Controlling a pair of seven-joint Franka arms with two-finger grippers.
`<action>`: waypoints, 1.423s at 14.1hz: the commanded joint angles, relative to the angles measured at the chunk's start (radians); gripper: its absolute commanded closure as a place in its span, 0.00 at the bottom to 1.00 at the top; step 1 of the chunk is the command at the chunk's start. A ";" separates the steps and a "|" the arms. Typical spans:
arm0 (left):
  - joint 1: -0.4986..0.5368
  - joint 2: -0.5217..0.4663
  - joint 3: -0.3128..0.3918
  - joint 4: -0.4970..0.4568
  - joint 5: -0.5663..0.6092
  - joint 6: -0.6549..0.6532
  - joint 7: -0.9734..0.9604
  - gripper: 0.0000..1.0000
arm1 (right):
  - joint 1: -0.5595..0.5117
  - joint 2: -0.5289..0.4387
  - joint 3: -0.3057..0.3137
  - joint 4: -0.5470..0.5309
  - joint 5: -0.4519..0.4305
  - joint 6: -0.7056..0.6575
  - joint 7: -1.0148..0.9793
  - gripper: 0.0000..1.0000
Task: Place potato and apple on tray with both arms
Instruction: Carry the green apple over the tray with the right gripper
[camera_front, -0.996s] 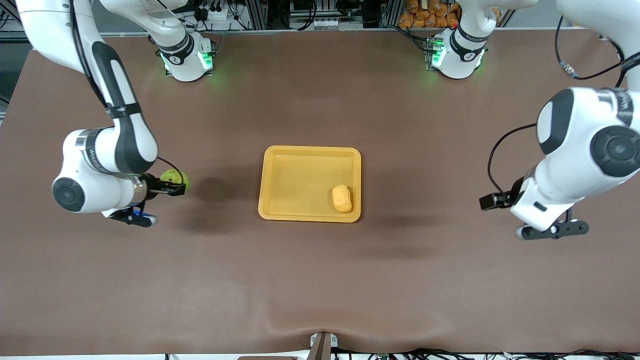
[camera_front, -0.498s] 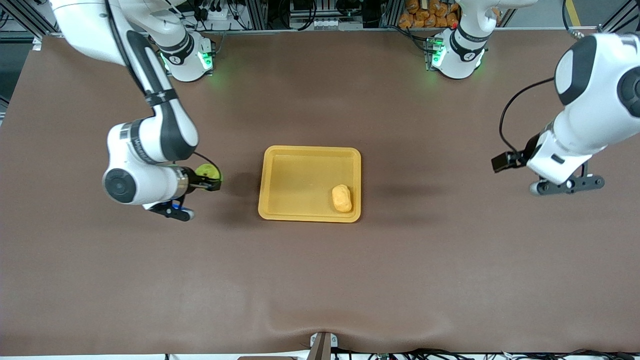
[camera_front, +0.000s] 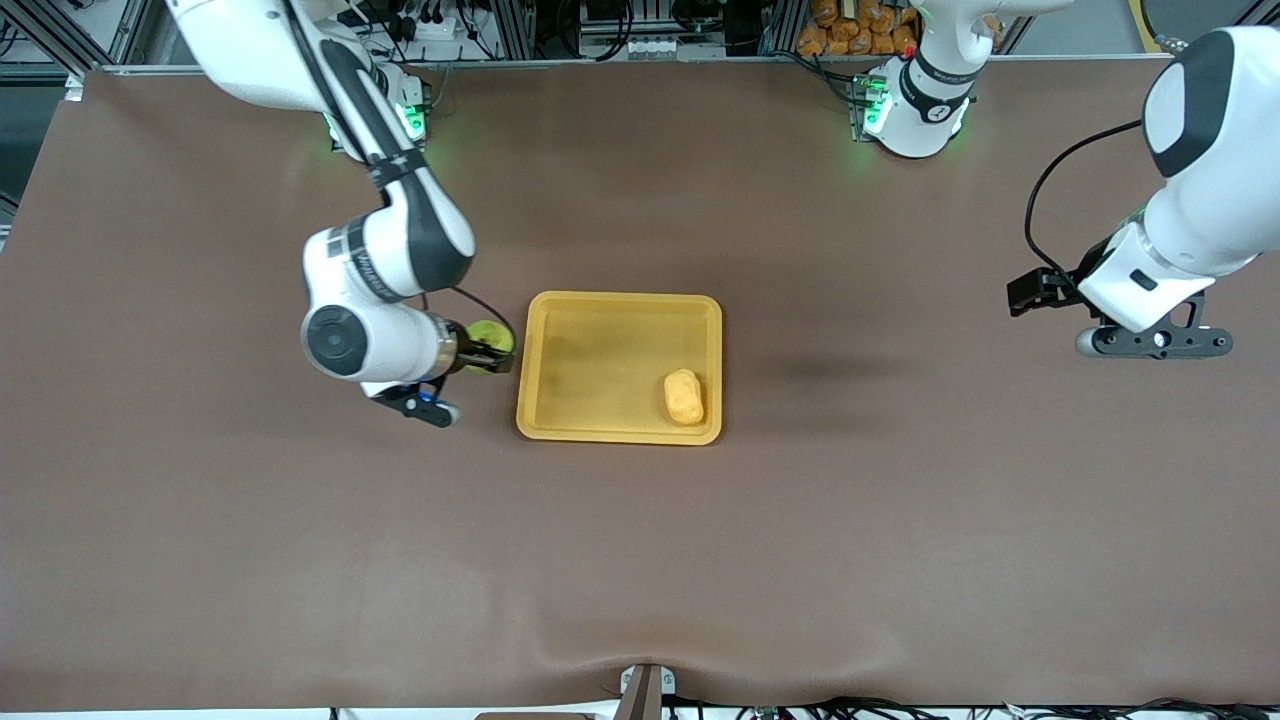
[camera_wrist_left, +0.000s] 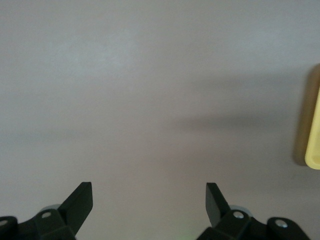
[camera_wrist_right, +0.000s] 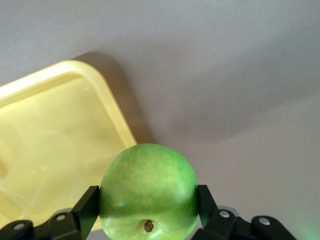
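Brown matting covers the table (camera_front: 640, 560), whose edge by the robots' bases is lined with cables and metal framing. From the front, the yellow-orange tray (camera_front: 600, 305) lies mid-table, with the potato (camera_front: 684, 396) inside it, in the corner nearer the camera and toward the left arm's end. The right tool (camera_front: 492, 357) is clamped on the green apple (camera_front: 487, 338) in the air, over the table just beside the tray's edge toward the right arm's end. The left tool (camera_front: 1155, 340) hangs over bare table toward the left arm's end, well apart from the tray. The left wrist view shows the left tool (camera_wrist_left: 149, 200) with its two black fingers spread wide and nothing between them, bare matting below and a sliver of the tray (camera_wrist_left: 313, 140) at the frame's edge. The right wrist view shows the right tool (camera_wrist_right: 148, 205) gripping the apple (camera_wrist_right: 147, 192) on both sides, dark dimple facing the camera, with a rounded tray corner (camera_wrist_right: 95, 75) below.
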 joint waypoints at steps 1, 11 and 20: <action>0.009 -0.020 -0.005 0.108 -0.030 -0.106 0.047 0.00 | 0.059 0.038 -0.011 -0.002 0.032 0.067 0.072 1.00; 0.008 -0.104 -0.005 0.125 -0.024 -0.249 0.101 0.00 | 0.130 0.127 -0.012 0.032 0.126 0.145 0.103 1.00; 0.018 -0.072 0.003 0.128 -0.022 -0.247 0.101 0.00 | 0.122 0.179 -0.014 0.034 0.114 0.219 0.106 0.31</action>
